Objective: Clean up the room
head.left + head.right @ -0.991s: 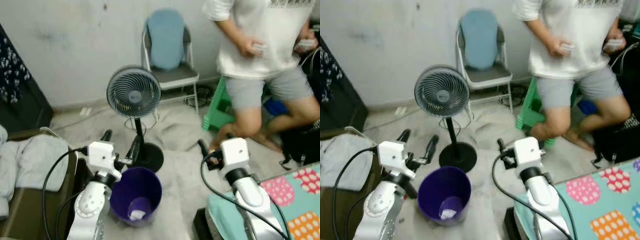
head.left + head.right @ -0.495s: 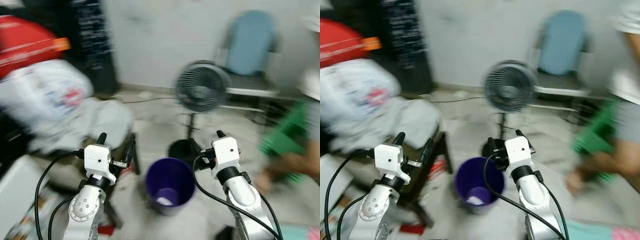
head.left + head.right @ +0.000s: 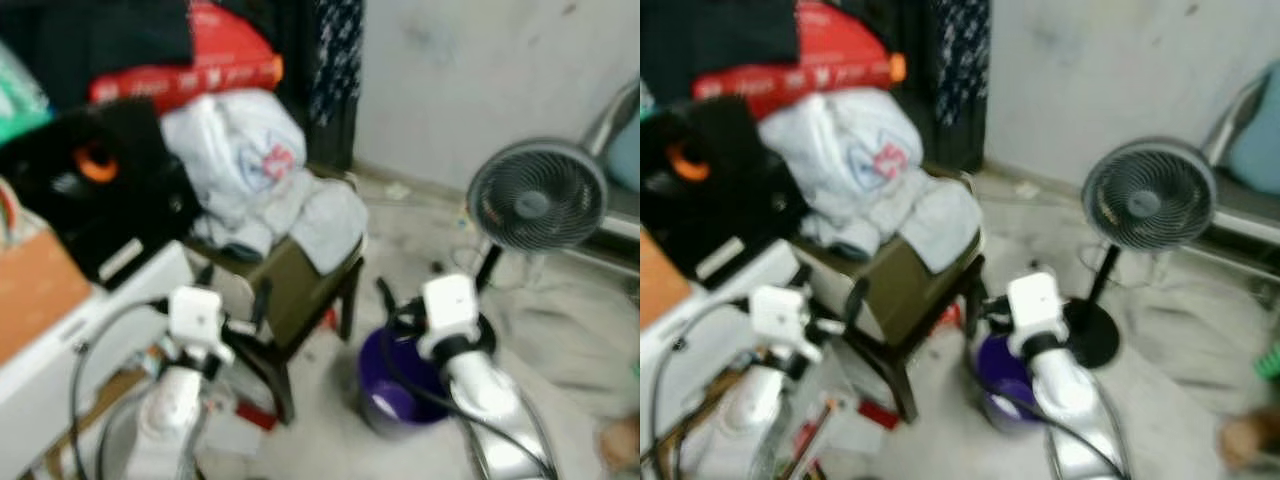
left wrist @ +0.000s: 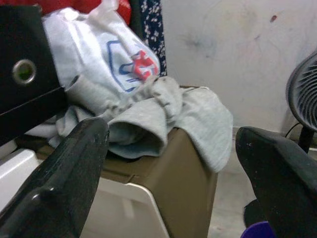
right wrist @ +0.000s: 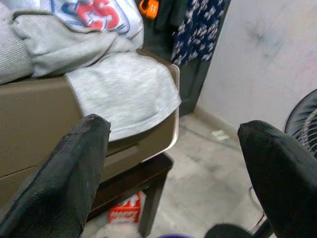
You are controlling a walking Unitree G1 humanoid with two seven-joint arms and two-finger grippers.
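Head views are blurred. A heap of grey clothing and a white plastic bag lie on an olive-brown box (image 3: 895, 285) set on a dark stool (image 3: 300, 335). A purple bin (image 3: 395, 395) stands on the floor just beside the stool, with a pedestal fan (image 3: 535, 195) beyond it. The left gripper (image 3: 235, 300) is raised before the box; the right gripper (image 3: 400, 300) is raised above the bin. The left wrist view resolves what the head views blur: a printed white plastic bag behind grey fabric, fingers (image 4: 64, 173) spread wide, empty. The right wrist view adds a grey cloth corner (image 5: 129, 94) draped over the box edge and a red packet (image 5: 124, 210) under the stool; its fingers (image 5: 59, 173) are likewise wide apart, gripping nothing.
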